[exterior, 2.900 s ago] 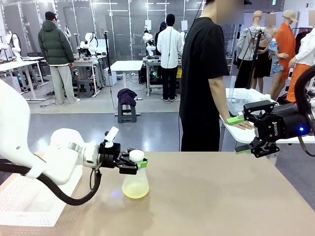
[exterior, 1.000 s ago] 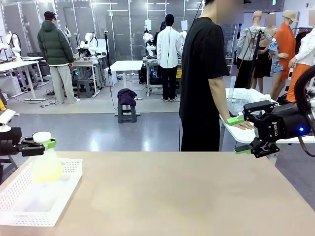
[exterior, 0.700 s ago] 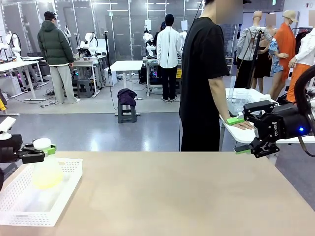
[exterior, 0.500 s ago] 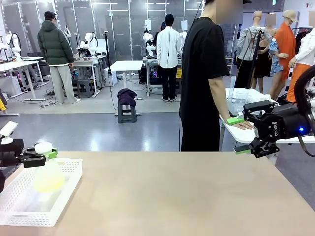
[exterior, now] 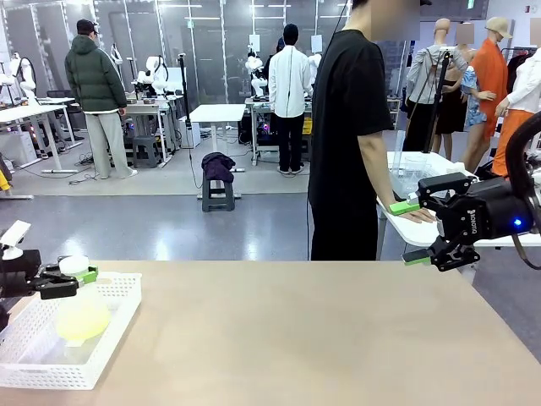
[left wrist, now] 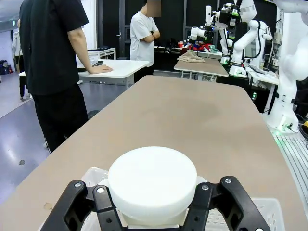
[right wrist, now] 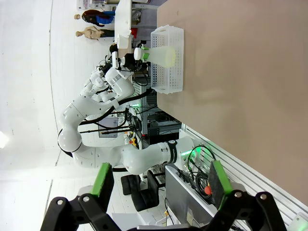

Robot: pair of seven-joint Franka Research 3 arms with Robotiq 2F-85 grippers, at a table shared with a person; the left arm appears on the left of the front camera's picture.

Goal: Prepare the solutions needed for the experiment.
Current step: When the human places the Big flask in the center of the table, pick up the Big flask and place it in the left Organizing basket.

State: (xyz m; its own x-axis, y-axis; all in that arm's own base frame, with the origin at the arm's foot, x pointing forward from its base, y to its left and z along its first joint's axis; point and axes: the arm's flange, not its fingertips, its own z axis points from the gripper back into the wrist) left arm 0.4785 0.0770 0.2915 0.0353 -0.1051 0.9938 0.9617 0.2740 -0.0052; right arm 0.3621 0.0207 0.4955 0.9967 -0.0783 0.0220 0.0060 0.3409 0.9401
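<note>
So the left gripper [exterior: 74,278] had hauled the flask [exterior: 82,315] off the desk [exterior: 296,338] into the white basket [exterior: 114,326], jaws still clamped round its neck. Right gripper [exterior: 412,232] hung open, well apart.

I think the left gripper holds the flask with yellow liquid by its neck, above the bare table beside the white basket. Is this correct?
Not fully. The left gripper does hold the flask by its neck, but the flask hangs inside the white basket, not above the bare table beside it. The front view shows this.
</note>
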